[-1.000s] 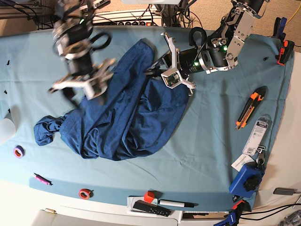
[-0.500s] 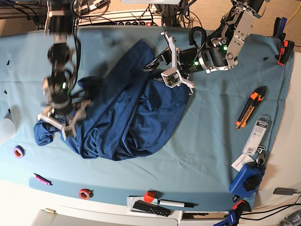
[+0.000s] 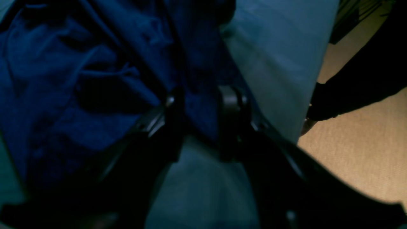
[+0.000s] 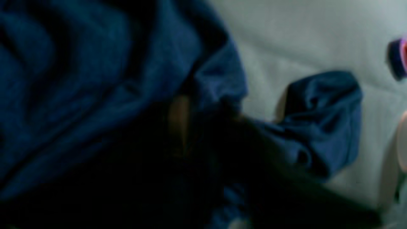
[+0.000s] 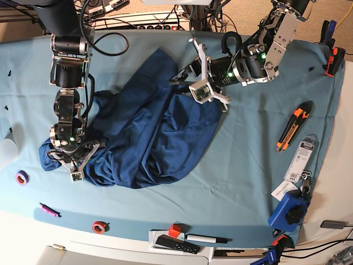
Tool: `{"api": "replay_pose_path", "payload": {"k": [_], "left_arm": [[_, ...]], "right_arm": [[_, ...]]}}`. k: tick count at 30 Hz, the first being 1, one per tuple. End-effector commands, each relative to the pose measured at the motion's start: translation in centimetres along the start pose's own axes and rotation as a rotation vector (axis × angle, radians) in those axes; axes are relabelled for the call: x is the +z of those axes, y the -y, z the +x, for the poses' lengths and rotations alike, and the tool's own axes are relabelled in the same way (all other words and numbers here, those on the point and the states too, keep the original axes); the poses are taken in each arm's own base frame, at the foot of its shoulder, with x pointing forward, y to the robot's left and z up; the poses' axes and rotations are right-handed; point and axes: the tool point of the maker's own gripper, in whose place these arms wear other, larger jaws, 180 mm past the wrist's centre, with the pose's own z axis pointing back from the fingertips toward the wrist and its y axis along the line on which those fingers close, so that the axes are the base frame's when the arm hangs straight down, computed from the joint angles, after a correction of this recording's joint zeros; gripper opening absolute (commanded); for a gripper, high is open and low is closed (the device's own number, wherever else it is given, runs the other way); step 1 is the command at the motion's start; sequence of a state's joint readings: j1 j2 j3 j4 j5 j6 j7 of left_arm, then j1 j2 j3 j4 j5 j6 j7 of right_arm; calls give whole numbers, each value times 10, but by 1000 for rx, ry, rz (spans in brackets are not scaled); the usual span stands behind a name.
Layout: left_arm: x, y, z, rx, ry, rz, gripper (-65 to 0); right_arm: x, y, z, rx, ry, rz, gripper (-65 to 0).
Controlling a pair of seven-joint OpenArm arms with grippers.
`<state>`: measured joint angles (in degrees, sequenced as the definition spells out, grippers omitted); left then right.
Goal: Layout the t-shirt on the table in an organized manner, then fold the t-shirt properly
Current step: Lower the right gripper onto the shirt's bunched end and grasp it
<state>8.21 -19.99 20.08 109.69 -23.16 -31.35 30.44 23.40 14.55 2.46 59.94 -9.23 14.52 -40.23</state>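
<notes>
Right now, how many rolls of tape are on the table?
2. A purple tape roll lies near the table's left edge; a red tape roll sits near the front edge. The t-shirt could hide more.

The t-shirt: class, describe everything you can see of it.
The t-shirt is dark navy, soft knit, heavily wrinkled, lying bunched, not flat, on the teal table. The left gripper hovers part open over its far edge; the right gripper is pressed into its crumpled near-left end, beside a sleeve-like lump.
</notes>
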Motion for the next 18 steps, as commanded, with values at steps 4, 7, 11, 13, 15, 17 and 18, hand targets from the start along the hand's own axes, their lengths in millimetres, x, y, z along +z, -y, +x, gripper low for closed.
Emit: {"api": "replay_pose_path", "payload": {"k": [4, 7, 11, 13, 15, 17, 18], "left_arm": [[1, -8, 15, 2, 52, 26, -463], [0, -12, 14, 1, 46, 30, -463], [-5, -23, -4, 32, 1, 41, -463], [-8, -31, -16, 54, -27, 49, -463], [-11, -38, -28, 75, -51, 58, -463], [-13, -45, -36, 89, -70, 66, -463], [-13, -48, -38, 92, -76, 69, -463]], "right_arm": [[16, 23, 20, 9, 2, -65, -650], [36, 32, 44, 15, 49, -101, -650], [79, 40, 71, 36, 149, -158, -650], [100, 40, 74, 44, 166, -182, -650], [118, 38, 68, 53, 160, -194, -650], [130, 32, 55, 69, 149, -198, -650], [135, 27, 47, 79, 143, -195, -650]]}}
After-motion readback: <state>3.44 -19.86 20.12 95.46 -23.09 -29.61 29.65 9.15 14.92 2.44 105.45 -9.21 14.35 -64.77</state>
